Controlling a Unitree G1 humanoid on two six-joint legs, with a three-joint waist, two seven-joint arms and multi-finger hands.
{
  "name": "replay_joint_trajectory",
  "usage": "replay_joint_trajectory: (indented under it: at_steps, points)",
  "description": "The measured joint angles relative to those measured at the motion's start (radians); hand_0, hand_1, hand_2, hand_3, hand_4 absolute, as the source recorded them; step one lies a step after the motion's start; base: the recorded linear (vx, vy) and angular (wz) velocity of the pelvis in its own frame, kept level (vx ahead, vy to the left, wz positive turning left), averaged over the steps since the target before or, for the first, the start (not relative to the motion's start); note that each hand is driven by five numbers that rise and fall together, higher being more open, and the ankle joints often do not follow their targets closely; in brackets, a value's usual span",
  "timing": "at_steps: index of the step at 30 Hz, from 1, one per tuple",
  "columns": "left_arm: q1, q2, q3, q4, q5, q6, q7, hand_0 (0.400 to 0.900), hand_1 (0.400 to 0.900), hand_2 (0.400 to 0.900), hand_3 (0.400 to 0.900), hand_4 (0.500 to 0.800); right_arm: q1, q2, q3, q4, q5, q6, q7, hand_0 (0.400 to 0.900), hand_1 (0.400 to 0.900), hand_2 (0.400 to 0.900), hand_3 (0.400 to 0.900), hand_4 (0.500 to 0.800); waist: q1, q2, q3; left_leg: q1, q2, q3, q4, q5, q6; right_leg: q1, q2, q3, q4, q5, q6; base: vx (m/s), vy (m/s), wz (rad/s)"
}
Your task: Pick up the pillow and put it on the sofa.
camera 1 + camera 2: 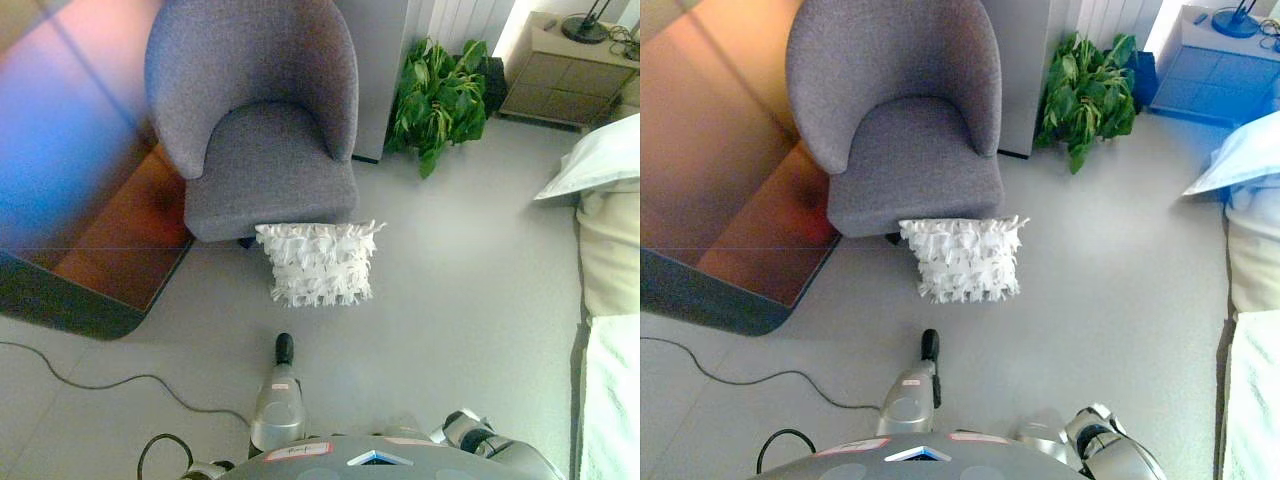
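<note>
A white frilly pillow (318,263) stands on the grey floor, leaning against the front edge of the grey armchair (262,140). The chair's seat (912,158) has nothing on it. My left hand (285,348) is barely in view at the bottom edge. It hangs short of the pillow's lower edge and does not touch it. Of my right arm (468,432) only a part shows at the bottom right, and its hand is in view.
A potted green plant (438,98) stands behind the chair on the right. A bedside cabinet (565,72) is at the far right, with a bed (610,240) and its pillow along the right edge. A dark-rimmed wooden platform (110,250) lies to the left.
</note>
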Motion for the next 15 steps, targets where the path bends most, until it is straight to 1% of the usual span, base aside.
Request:
replay_joint_trajectory:
  at_steps: [1, 2, 3, 5, 6, 7, 8, 9, 10, 12, 13, 14, 15]
  points:
    - [-0.017, 0.019, -0.001, -0.004, 0.001, 0.002, -0.002, 0.9, 0.9, 0.9, 0.9, 0.8, -0.002, 0.023, 0.0, -0.007, 0.006, -0.002, -0.004, 0.9, 0.9, 0.9, 0.9, 0.8, 0.007, -0.045, -0.016, 0.008, -0.04, 0.015, 0.02, -0.022, 0.004, 0.004, -0.05, -0.035, 0.016, 0.008, 0.014, 0.3, 0.17, 0.2]
    - [-0.034, 0.034, -0.007, -0.007, 0.002, 0.009, -0.004, 0.9, 0.9, 0.9, 0.9, 0.8, -0.007, 0.043, 0.0, -0.006, 0.017, -0.001, -0.016, 0.9, 0.9, 0.9, 0.9, 0.8, 0.013, -0.07, -0.033, 0.008, -0.067, 0.02, 0.028, -0.042, 0.021, -0.003, -0.078, -0.07, 0.039, 0.024, 0.03, 0.33, 0.208, 0.2]
    - [-0.069, 0.046, -0.015, -0.014, 0.002, 0.013, -0.005, 0.9, 0.9, 0.9, 0.9, 0.8, -0.01, 0.058, 0.0, -0.006, 0.029, -0.001, -0.032, 0.9, 0.9, 0.9, 0.9, 0.8, 0.014, -0.083, -0.041, 0.012, -0.088, 0.018, 0.03, -0.049, 0.029, -0.009, -0.1, -0.092, 0.069, 0.04, 0.031, 0.25, 0.178, 0.15]
    - [-0.12, 0.069, -0.066, -0.029, 0.02, 0.013, 0.001, 0.9, 0.9, 0.9, 0.9, 0.8, -0.035, 0.079, -0.001, -0.008, 0.045, -0.001, -0.063, 0.9, 0.9, 0.9, 0.9, 0.8, 0.016, -0.084, -0.045, 0.029, -0.118, 0.021, 0.029, -0.083, 0.056, -0.045, -0.129, -0.094, 0.147, 0.086, 0.024, 0.25, 0.177, 0.2]
    - [-0.132, 0.079, -0.073, -0.029, 0.02, 0.013, -0.006, 0.9, 0.9, 0.9, 0.9, 0.8, -0.038, 0.081, -0.002, -0.017, 0.059, -0.002, -0.076, 0.9, 0.9, 0.9, 0.9, 0.8, 0.009, -0.07, -0.053, 0.038, -0.129, 0.02, 0.026, -0.098, 0.069, -0.068, -0.137, -0.092, 0.196, 0.122, 0.021, 0.25, 0.145, 0.17]
    - [-0.136, 0.081, -0.082, -0.029, 0.02, 0.013, -0.009, 0.9, 0.9, 0.9, 0.9, 0.8, -0.037, 0.08, -0.002, -0.017, 0.066, -0.002, -0.086, 0.9, 0.9, 0.9, 0.9, 0.8, 0.0, -0.055, -0.059, 0.046, -0.134, 0.017, 0.021, -0.103, 0.076, -0.082, -0.145, -0.088, 0.25, 0.148, 0.016, 0.24, 0.095, 0.08]
    - [-0.137, 0.086, -0.098, -0.031, 0.021, 0.013, -0.01, 0.9, 0.9, 0.9, 0.9, 0.8, -0.036, 0.079, -0.003, -0.02, 0.075, -0.001, -0.1, 0.9, 0.9, 0.9, 0.9, 0.8, -0.012, -0.039, -0.063, 0.063, -0.144, 0.012, 0.012, -0.117, 0.095, -0.116, -0.155, -0.083, 0.316, 0.176, 0.013, 0.18, 0.011, -0.02]
    - [-0.139, 0.087, -0.117, -0.035, 0.02, 0.019, -0.012, 0.9, 0.9, 0.9, 0.9, 0.8, -0.028, 0.078, -0.002, -0.03, 0.081, -0.001, -0.116, 0.9, 0.9, 0.9, 0.9, 0.8, -0.017, -0.027, -0.066, 0.076, -0.15, 0.016, -0.003, -0.124, 0.104, -0.167, -0.166, -0.07, 0.383, 0.176, 0.012, 0.1, -0.042, -0.05]
    - [-0.141, 0.086, -0.128, -0.038, 0.019, 0.026, -0.011, 0.9, 0.9, 0.9, 0.9, 0.8, -0.028, 0.078, 0.001, -0.036, 0.085, -0.001, -0.134, 0.9, 0.9, 0.9, 0.9, 0.8, -0.023, -0.01, -0.066, 0.081, -0.148, 0.021, -0.015, -0.125, 0.108, -0.219, -0.166, -0.064, 0.416, 0.152, 0.019, -0.02, -0.118, -0.1]
    - [-0.148, 0.085, -0.145, -0.041, 0.01, 0.038, -0.005, 0.9, 0.9, 0.9, 0.9, 0.8, -0.032, 0.076, 0.018, -0.05, 0.1, -0.001, -0.161, 0.9, 0.9, 0.9, 0.9, 0.8, -0.049, 0.009, -0.066, 0.072, -0.147, 0.023, -0.022, -0.124, 0.115, -0.316, -0.168, -0.058, 0.373, 0.127, 0.038, -0.22, -0.169, -0.11]
    - [-0.15, 0.084, -0.154, -0.045, -0.006, 0.042, 0.004, 0.9, 0.9, 0.9, 0.9, 0.8, -0.05, 0.073, 0.024, -0.064, 0.102, -0.002, -0.177, 0.9, 0.9, 0.9, 0.9, 0.8, -0.058, 0.024, -0.053, 0.06, -0.135, 0.032, -0.02, -0.126, 0.115, -0.396, -0.167, -0.06, 0.349, 0.118, 0.043, -0.23, -0.252, 0.09]
    - [-0.143, 0.08, -0.162, -0.044, -0.028, 0.042, 0.011, 0.9, 0.9, 0.9, 0.9, 0.8, -0.082, 0.068, 0.057, -0.077, 0.101, -0.002, -0.197, 0.9, 0.9, 0.9, 0.9, 0.8, -0.069, 0.042, -0.037, 0.036, -0.117, 0.035, -0.011, -0.128, 0.112, -0.47, -0.154, -0.071, 0.287, 0.124, 0.045, -0.17, -0.27, 0.26]
    - [-0.154, 0.077, -0.161, -0.046, -0.041, 0.042, 0.014, 0.9, 0.9, 0.9, 0.9, 0.8, -0.11, 0.061, 0.084, -0.091, 0.1, -0.003, -0.221, 0.9, 0.9, 0.9, 0.9, 0.8, -0.089, 0.034, -0.027, 0.005, -0.111, 0.035, 0.004, -0.133, 0.104, -0.527, -0.16, -0.079, 0.222, 0.135, 0.058, -0.11, -0.287, 0.37]
